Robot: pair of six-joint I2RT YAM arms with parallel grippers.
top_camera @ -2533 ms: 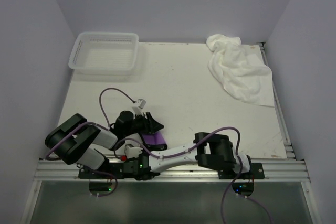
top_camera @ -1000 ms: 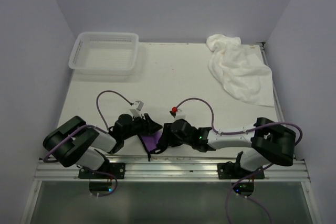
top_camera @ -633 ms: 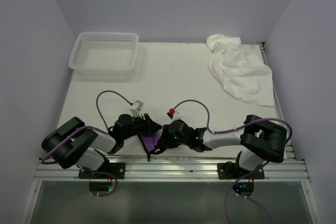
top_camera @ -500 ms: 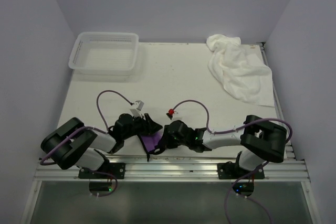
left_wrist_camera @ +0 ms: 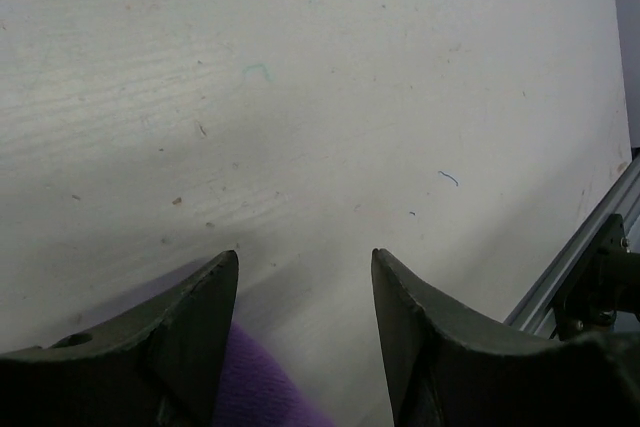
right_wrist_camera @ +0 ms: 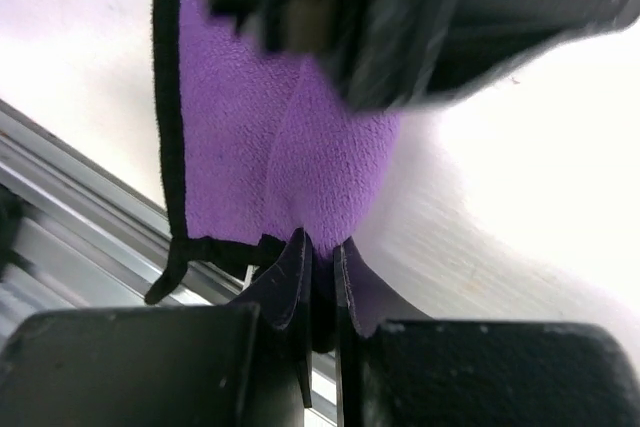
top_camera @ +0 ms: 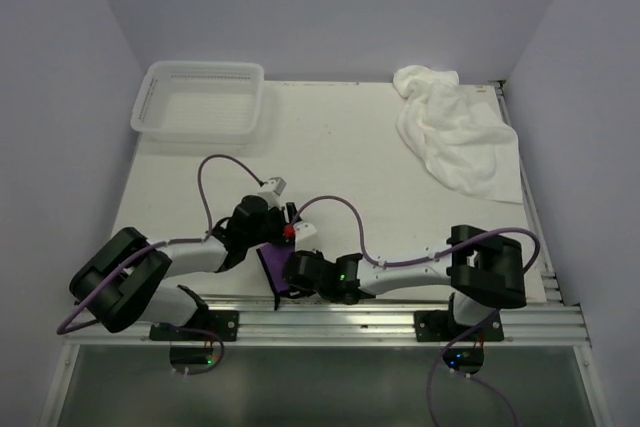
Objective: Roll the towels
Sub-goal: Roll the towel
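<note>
The small purple cloth with dark trim (top_camera: 270, 263) lies at the bottom middle of the top view, on the white table (top_camera: 350, 167) near its front edge. The right gripper (right_wrist_camera: 320, 247) pinches tight on the cloth's lower edge. The left gripper (left_wrist_camera: 305, 259) has its two fingers wide apart, with a bit of purple low between them. The big fluffy white towel (top_camera: 455, 132) sits crumpled in the upper right. The white plastic mesh basket (top_camera: 205, 67) is in the upper left.
</note>
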